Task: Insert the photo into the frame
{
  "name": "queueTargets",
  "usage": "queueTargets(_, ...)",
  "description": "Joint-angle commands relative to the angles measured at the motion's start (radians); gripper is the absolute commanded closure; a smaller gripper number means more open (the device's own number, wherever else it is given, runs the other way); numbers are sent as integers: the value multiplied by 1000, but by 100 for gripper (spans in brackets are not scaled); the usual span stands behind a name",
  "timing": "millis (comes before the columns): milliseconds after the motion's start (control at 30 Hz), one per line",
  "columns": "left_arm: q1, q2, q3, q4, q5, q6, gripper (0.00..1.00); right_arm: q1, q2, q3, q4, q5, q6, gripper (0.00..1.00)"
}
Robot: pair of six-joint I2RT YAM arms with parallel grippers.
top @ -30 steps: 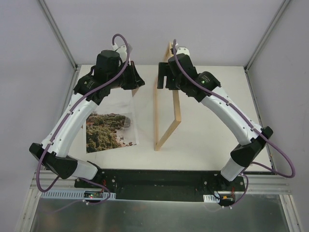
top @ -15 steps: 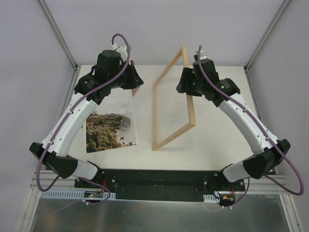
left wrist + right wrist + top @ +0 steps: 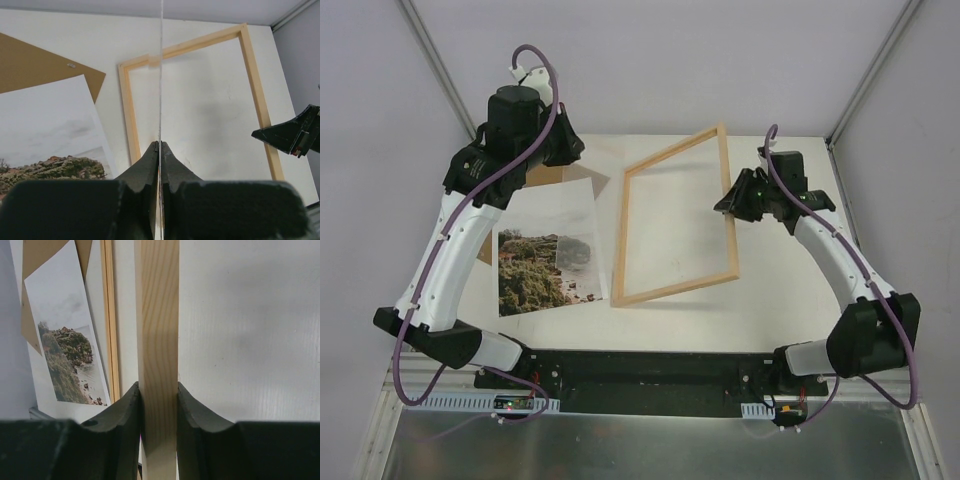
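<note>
There is one photo (image 3: pixel 545 260), and it lies picture side up on the left part of the table (image 3: pixel 780 290). It is outside the frame and no gripper touches it. Its cliff end is toward the arms and its pale sky end is away from them. The far end overlaps the one brown board (image 3: pixel 545 177), which shows past the photo's far edge and at its left side.

Just right of the photo is the one frame (image 3: pixel 675 287), a light wooden rectangle set slantwise near the middle of the table. Its near-left corner is close to the photo's near-right corner. White table shows through its opening. Not every rail rests on the table: the right one is held up.

The right gripper (image 3: pixel 732 203) is clamped on the frame's right rail. In the right wrist view one finger presses each side of the wood (image 3: pixel 157 330).

The left gripper (image 3: pixel 159 147) is above the far end of the photo and board. Its fingers are closed on one thin clear sheet (image 3: pixel 161 75), which the left wrist view shows edge-on as a fine upright line. In the same view the frame lies past that line, and the right gripper is at its right rail.
</note>
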Motion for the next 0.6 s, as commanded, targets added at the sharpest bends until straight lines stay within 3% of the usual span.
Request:
queueTargets(0, 38, -12, 68, -5, -22, 44, 100, -68, 41, -108, 192, -164, -59, 87)
queueTargets(333, 59, -2, 56, -11, 27, 63, 100, -139, 348, -99, 315, -219, -131, 91)
queueTargets(567, 70, -7, 33, -10, 64, 66, 100, -153, 491, -20, 260, -198, -167, 92)
